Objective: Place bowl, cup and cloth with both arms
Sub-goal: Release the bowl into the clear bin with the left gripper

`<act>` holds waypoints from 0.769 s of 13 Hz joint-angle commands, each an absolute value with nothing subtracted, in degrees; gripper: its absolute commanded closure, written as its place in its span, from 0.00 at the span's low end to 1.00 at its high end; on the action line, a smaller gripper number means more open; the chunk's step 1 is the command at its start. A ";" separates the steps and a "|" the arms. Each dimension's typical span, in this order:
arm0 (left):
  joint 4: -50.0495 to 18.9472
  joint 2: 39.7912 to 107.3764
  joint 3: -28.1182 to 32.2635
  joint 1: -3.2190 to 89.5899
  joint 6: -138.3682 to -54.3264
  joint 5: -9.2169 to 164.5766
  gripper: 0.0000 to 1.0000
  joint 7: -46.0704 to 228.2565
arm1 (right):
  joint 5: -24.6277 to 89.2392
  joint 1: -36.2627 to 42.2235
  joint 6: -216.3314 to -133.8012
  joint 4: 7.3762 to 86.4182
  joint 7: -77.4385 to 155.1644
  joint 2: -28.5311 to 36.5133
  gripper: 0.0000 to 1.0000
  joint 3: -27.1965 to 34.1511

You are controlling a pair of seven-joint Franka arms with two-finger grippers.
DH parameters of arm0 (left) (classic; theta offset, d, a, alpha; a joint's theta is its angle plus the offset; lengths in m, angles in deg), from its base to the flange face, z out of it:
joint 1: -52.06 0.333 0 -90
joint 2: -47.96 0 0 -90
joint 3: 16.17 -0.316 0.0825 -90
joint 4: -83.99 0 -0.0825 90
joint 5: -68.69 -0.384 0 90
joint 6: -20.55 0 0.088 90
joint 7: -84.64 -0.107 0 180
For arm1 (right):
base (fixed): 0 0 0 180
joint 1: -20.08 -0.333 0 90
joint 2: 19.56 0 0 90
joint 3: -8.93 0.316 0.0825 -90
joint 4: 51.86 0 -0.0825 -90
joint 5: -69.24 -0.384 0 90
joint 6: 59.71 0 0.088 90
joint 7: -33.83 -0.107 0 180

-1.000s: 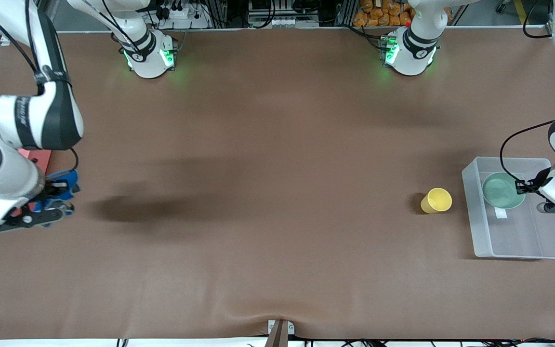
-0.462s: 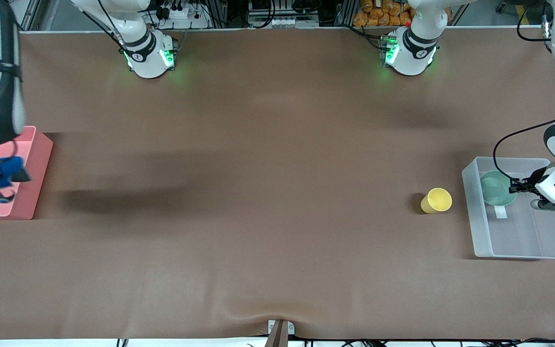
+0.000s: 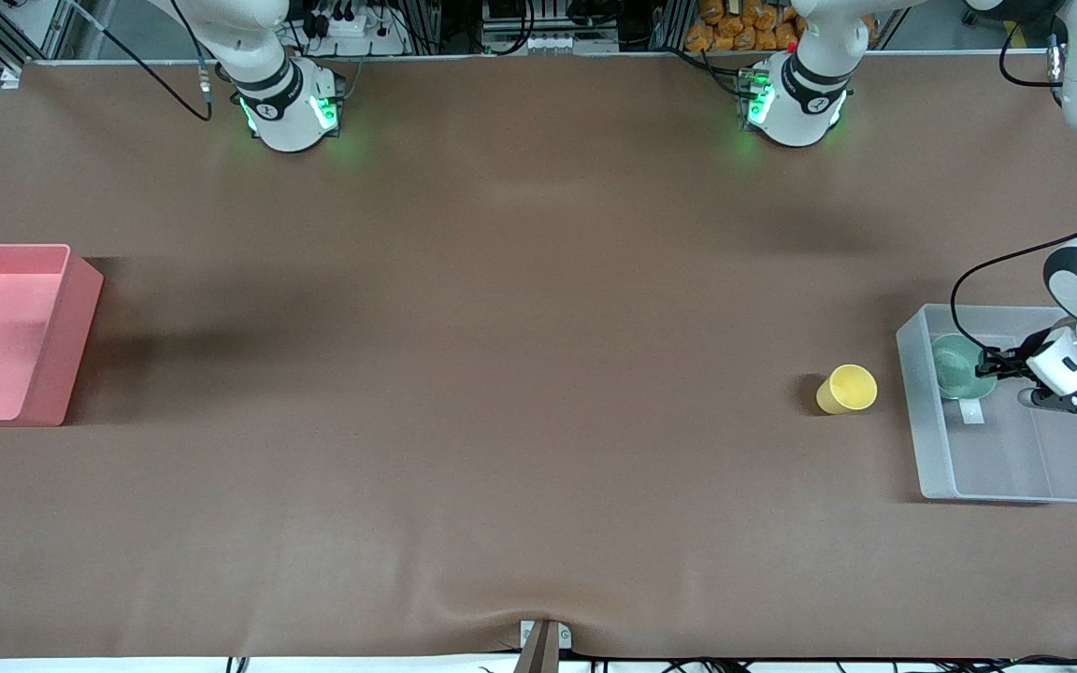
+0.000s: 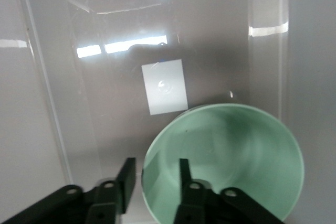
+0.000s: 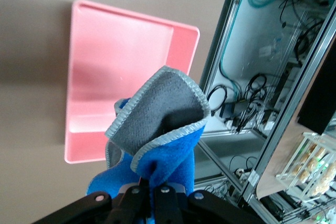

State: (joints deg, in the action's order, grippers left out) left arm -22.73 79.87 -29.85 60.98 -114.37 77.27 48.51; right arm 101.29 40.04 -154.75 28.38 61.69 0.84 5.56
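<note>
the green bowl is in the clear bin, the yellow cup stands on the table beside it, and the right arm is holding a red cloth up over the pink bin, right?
Almost. The cloth is blue with a grey edge, not red, as the right wrist view shows. The rest holds: the green bowl is in the clear bin, the yellow cup stands beside it, and the right end effector holds the cloth over the pink bin.

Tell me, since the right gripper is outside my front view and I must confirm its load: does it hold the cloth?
Observer: Yes. The right wrist view shows the right gripper shut on the bunched blue cloth.
Operator: Is the cloth in the pink bin?
Observer: No. It hangs in the air, with the pink bin below it.
Operator: And the left gripper's hold on the bowl?
Observer: The left gripper straddles the rim of the bowl, one finger inside and one outside, jaws parted wider than the rim.
</note>
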 commanded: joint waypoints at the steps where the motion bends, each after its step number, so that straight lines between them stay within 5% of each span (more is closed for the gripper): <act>1: -20.88 78.03 -30.31 60.23 -114.01 77.83 0.00 46.85 | 104.56 43.27 -154.89 28.38 62.66 2.49 1.00 6.64; 6: -6.48 75.82 -30.32 58.39 -93.13 76.95 0.00 51.39 | 105.54 45.73 -159.97 30.57 62.66 7.15 1.00 6.64; 10: -8.12 73.46 -29.35 52.60 -92.03 75.02 0.00 66.86 | 105.89 47.41 -165.71 37.25 60.65 7.24 1.00 6.64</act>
